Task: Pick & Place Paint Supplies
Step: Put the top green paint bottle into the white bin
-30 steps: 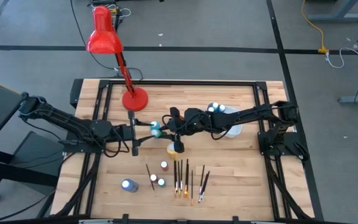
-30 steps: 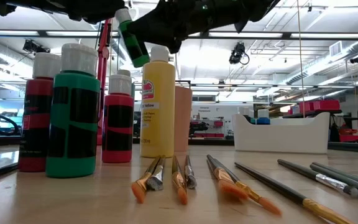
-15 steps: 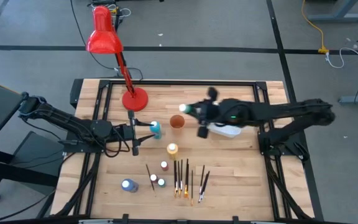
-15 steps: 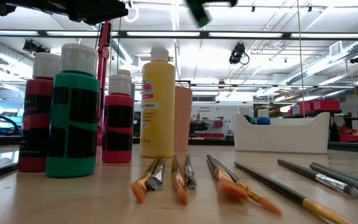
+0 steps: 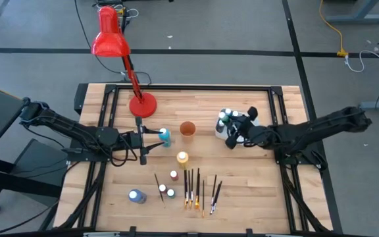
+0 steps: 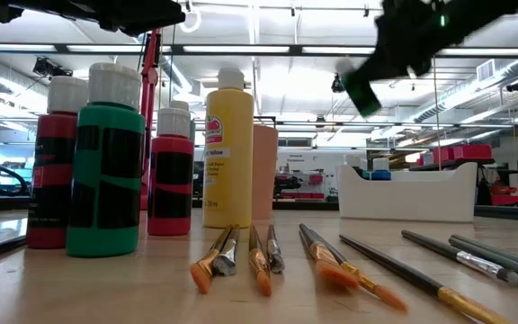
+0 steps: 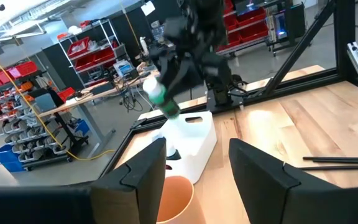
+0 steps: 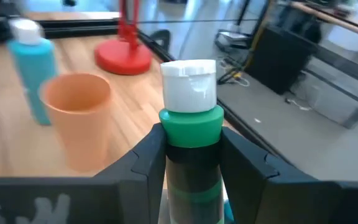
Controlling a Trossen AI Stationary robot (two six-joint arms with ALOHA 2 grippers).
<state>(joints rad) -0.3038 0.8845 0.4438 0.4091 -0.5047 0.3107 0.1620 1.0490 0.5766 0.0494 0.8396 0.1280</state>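
right end effector clenched on a green paint bottle above the white tub; tilted, it could catch the rim and drop onto the desk; left end effector open

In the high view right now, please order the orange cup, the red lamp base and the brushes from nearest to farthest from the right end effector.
Measured from the right end effector, which holds a green bottle:
1. Orange cup, on the side toward the table's middle.
2. Brushes, toward the front edge.
3. Red lamp base, toward the far edge on the left arm's side.
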